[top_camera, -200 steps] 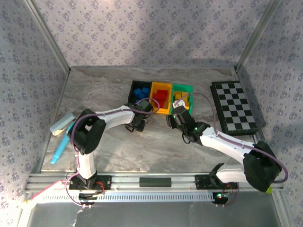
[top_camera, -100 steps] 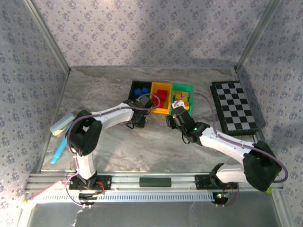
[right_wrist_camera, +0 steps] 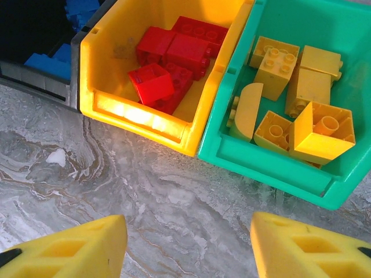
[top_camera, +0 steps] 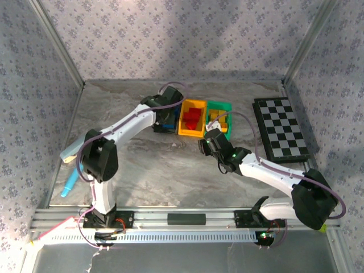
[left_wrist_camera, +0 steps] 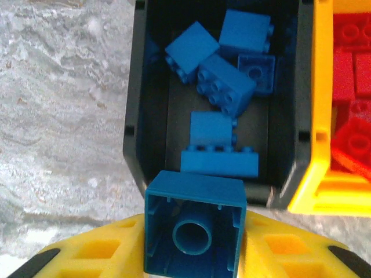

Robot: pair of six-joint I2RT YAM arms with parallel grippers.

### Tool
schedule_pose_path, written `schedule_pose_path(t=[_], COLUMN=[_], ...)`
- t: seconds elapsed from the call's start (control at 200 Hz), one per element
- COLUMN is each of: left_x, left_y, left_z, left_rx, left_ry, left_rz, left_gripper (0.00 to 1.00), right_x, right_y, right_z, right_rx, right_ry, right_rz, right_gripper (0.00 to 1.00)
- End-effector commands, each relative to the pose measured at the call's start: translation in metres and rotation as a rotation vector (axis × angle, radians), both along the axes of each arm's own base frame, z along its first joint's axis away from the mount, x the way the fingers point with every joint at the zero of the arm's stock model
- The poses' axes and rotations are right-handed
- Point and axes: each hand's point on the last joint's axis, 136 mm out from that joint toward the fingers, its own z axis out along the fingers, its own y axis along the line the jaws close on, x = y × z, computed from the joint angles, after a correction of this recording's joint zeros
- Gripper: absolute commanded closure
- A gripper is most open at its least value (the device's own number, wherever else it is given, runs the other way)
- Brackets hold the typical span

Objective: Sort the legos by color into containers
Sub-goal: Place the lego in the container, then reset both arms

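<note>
My left gripper (left_wrist_camera: 194, 255) is shut on a blue lego (left_wrist_camera: 194, 229), hollow underside facing the camera, held just at the near rim of the black bin (left_wrist_camera: 132, 110). Several blue legos (left_wrist_camera: 226, 87) lie inside that bin. From above, the left gripper (top_camera: 166, 111) hangs over the black bin (top_camera: 164, 126). The orange-yellow bin (right_wrist_camera: 107, 87) holds red legos (right_wrist_camera: 171, 58); the green bin (right_wrist_camera: 272, 159) holds yellow legos (right_wrist_camera: 295, 87). My right gripper (right_wrist_camera: 188, 243) is open over bare table in front of these two bins, seen from above as the right gripper (top_camera: 209, 141).
A black-and-white checkerboard (top_camera: 281, 129) lies to the right of the bins. A light-blue cylinder with a white block (top_camera: 73, 168) rests at the table's left edge. The marble tabletop (top_camera: 153, 170) spreads between the arms and the bins.
My left arm has swung from in front of the bins up and back over the black bin, carrying the blue lego. The right arm has stayed still.
</note>
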Motion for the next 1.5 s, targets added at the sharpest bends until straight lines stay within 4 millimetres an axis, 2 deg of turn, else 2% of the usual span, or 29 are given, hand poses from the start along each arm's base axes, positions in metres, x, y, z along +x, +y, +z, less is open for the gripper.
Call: schedule_pose_path(t=[0.0,0.085,0.135,0.225,0.36,0.625,0.74,0.87,1.049,1.139,1.199,1.224,1.254,1.324,1.379,1.494], left_x=[0.007,0.011,0.012,0.009,-0.003,-0.034,-0.047,-0.063,-0.086,-0.097,-0.104,-0.107,-0.111,-0.117,-0.118,-0.121], left_y=[0.008,0.004,0.003,0.008,0.010,0.038,0.058,0.093,0.148,0.175,0.192,0.199,0.207,0.222,0.228,0.243], left_z=[-0.015,-0.019,-0.020,-0.018,-0.013,0.006,0.013,0.020,0.028,0.032,0.033,0.034,0.034,0.030,0.025,0.009], left_rx=[0.061,0.054,0.051,0.055,-0.027,-0.130,-0.155,-0.146,-0.118,-0.133,-0.149,-0.156,-0.159,-0.160,-0.150,-0.113], left_ry=[0.058,0.058,0.053,0.034,-0.021,-0.167,-0.244,-0.332,-0.421,-0.470,-0.502,-0.515,-0.530,-0.574,-0.614,-0.682], left_rz=[0.037,0.037,0.040,0.057,0.059,0.095,0.127,0.214,0.344,0.420,0.463,0.484,0.511,0.545,0.535,0.563], left_gripper=[0.58,0.53,0.41,0.31,0.31,0.31,0.32,0.33,0.31,0.18,0.17,0.10,0.07,0.00,0.00,0.00], right_x=[0.001,-0.001,-0.001,-0.001,-0.002,0.001,0.004,0.005,0.001,-0.003,-0.006,-0.007,-0.009,-0.012,-0.014,-0.013], right_y=[0.002,0.003,0.003,0.003,0.001,-0.003,-0.009,-0.021,-0.055,-0.076,-0.090,-0.097,-0.105,-0.124,-0.143,-0.192], right_z=[0.005,0.006,0.006,0.009,0.010,0.003,0.001,0.008,0.026,0.034,0.040,0.043,0.046,0.052,0.053,0.047], right_rx=[0.022,0.024,0.020,0.023,0.028,0.010,-0.017,-0.024,0.003,0.041,0.061,0.066,0.072,0.079,0.081,0.116], right_ry=[-0.019,-0.024,-0.023,-0.027,-0.036,-0.033,-0.035,-0.091,-0.167,-0.192,-0.206,-0.211,-0.217,-0.225,-0.219,-0.283], right_rz=[-0.009,-0.007,-0.009,-0.008,-0.012,-0.031,-0.058,-0.087,-0.176,-0.231,-0.269,-0.286,-0.306,-0.359,-0.425,-0.678], right_gripper=[0.40,0.40,0.40,0.40,0.40,0.40,0.41,0.40,0.40,0.40,0.38,0.38,0.36,0.23,0.01,0.00])
